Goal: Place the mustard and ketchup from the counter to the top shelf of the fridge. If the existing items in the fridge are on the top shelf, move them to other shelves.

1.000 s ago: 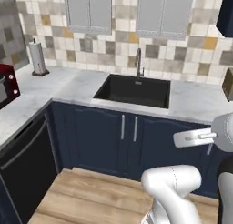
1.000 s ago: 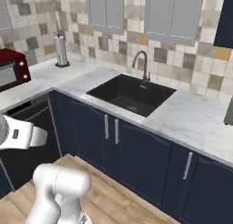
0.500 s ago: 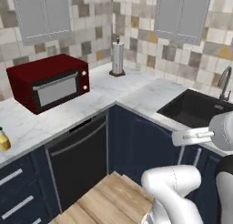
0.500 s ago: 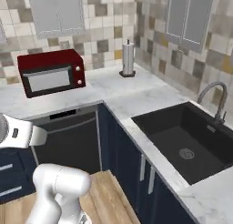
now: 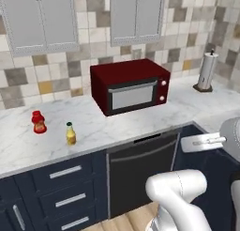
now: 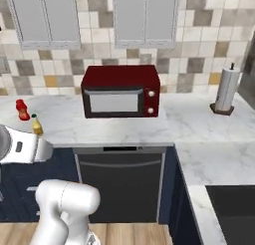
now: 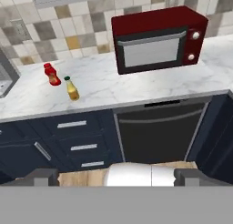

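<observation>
Hand view: the gripper (image 7: 111,176) sits nearest the camera, its two dark fingertips (image 7: 43,176) set far apart at the lower edge, jaws released and holding nothing, well short of the counter (image 7: 136,93). Beyond the tips lie a strip of wood floor (image 7: 86,177), then the navy drawer cabinets (image 7: 75,139) and a dark dishwasher front (image 7: 159,132) below the counter's front edge. On the white marble, toward the left end, the mustard (image 7: 71,89) stands upright a short way back from the front edge. The ketchup (image 7: 52,74) stands upright just behind and to the left of it, nearer the wall; the two bottles are close but apart. A red microwave (image 7: 159,38) occupies the counter's back edge to the right, well apart from both bottles.

Left base view: the white arm (image 5: 180,197) rises at lower right. The mustard (image 5: 70,134) and ketchup (image 5: 38,122) stand left of the microwave (image 5: 130,86). A paper towel holder (image 5: 206,73) stands at the far right by the tiled wall (image 5: 84,61), to the right of the grey wall cabinets (image 5: 42,19).
</observation>
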You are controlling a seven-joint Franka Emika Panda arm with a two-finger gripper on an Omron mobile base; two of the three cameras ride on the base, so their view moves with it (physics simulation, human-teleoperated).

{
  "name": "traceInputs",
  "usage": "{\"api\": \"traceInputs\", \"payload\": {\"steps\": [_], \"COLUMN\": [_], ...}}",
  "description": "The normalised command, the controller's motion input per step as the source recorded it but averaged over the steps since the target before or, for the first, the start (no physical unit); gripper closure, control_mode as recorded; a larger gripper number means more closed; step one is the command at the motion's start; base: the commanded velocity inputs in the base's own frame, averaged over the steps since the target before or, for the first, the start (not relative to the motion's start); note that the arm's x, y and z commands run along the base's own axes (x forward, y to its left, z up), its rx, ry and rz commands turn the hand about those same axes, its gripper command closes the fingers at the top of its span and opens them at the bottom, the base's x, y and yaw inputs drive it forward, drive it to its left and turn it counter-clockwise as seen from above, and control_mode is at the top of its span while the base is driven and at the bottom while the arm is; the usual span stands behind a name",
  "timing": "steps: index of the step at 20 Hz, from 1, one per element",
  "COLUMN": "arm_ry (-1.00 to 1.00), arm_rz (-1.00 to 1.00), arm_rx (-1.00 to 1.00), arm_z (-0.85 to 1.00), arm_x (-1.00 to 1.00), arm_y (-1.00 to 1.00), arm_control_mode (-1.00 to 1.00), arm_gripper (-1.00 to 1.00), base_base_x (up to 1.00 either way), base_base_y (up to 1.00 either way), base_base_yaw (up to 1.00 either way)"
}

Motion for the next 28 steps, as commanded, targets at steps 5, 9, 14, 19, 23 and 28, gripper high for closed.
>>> {"api": "traceInputs", "payload": {"steps": [5, 9, 14, 19, 23, 28], "arm_ry": [0.00, 0.00, 0.00, 0.00, 0.00, 0.00], "arm_rz": [0.00, 0.00, 0.00, 0.00, 0.00, 0.00], "arm_rx": [0.00, 0.00, 0.00, 0.00, 0.00, 0.00], "arm_z": [0.00, 0.00, 0.00, 0.00, 0.00, 0.00], "arm_x": [0.00, 0.00, 0.00, 0.00, 0.00, 0.00], "arm_y": [0.00, 0.00, 0.00, 0.00, 0.00, 0.00], "arm_control_mode": [1.00, 1.00, 1.00, 1.00, 1.00, 1.00], "arm_gripper": [-1.00, -1.00, -1.00, -1.00, -1.00, -1.00], "base_base_x": [0.78, 0.24, 0.10, 0.06, 0.40, 0.37], "base_base_y": [0.00, 0.00, 0.00, 0.03, 0.17, 0.02], "base_base_yaw": [0.14, 0.36, 0.38, 0.02, 0.10, 0.13]}}
